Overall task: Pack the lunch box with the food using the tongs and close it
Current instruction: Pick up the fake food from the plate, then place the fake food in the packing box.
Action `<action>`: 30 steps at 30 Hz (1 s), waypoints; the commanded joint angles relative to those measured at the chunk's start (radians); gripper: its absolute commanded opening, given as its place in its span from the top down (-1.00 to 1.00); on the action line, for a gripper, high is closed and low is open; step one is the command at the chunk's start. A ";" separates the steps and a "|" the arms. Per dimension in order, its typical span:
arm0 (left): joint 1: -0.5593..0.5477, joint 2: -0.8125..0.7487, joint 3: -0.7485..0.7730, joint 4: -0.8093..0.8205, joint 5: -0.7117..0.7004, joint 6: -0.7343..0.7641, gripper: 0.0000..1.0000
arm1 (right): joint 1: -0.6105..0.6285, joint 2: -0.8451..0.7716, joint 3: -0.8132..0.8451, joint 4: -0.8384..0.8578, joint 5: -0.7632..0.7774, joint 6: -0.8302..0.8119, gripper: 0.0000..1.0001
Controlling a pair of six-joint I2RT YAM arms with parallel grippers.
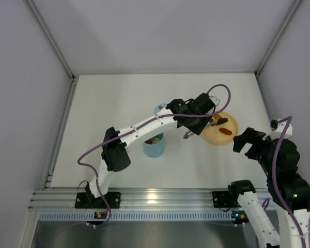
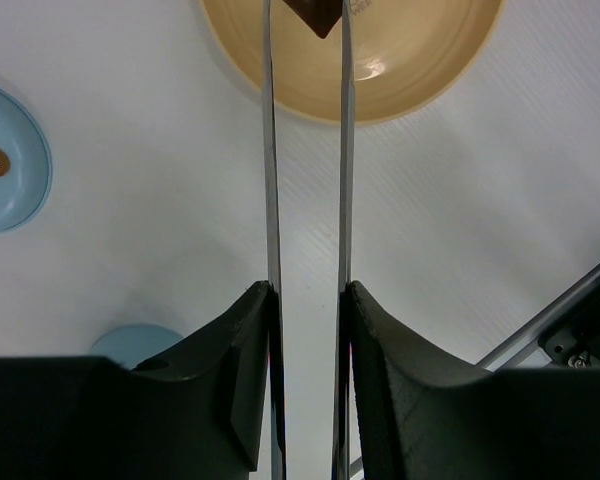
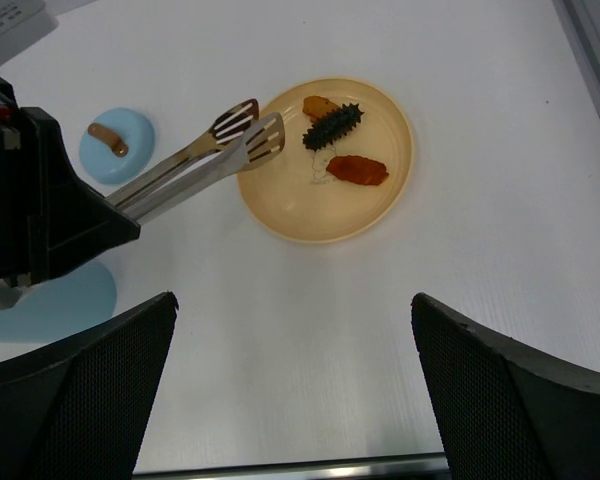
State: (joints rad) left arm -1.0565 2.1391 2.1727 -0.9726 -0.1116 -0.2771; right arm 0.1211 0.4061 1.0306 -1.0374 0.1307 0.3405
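- Lunch box [image 1: 154, 147] stands open on the table [image 1: 108, 103], well apart from the plate [image 3: 325, 215], on the plate's left in the top view; its lid [image 3: 117, 145] lies flat, also left of the plate, handle up.
- Clamped in the left end effector [image 2: 308, 290], the tongs [image 3: 195, 160] reach to the plate's rim on the lid's side, tips near together.
- On the plate lie an orange piece [image 3: 320, 105], a dark spiky piece [image 3: 332, 125] and a red piece [image 3: 357, 170].
- Near the plate's other side, the right end effector [image 3: 292, 300] hangs spread wide, holding nothing.
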 commanded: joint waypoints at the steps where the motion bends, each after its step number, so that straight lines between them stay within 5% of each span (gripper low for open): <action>1: -0.003 -0.113 0.035 0.034 -0.040 0.018 0.41 | -0.012 0.010 0.023 0.007 0.015 -0.014 -0.99; 30: -0.003 -0.975 -0.609 -0.245 -0.238 -0.169 0.36 | -0.012 0.042 -0.049 0.108 0.000 0.017 -0.99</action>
State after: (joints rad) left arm -1.0565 1.2224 1.6085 -1.1809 -0.3241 -0.4015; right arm 0.1211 0.4374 0.9874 -1.0077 0.1280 0.3447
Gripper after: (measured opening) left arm 0.390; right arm 0.993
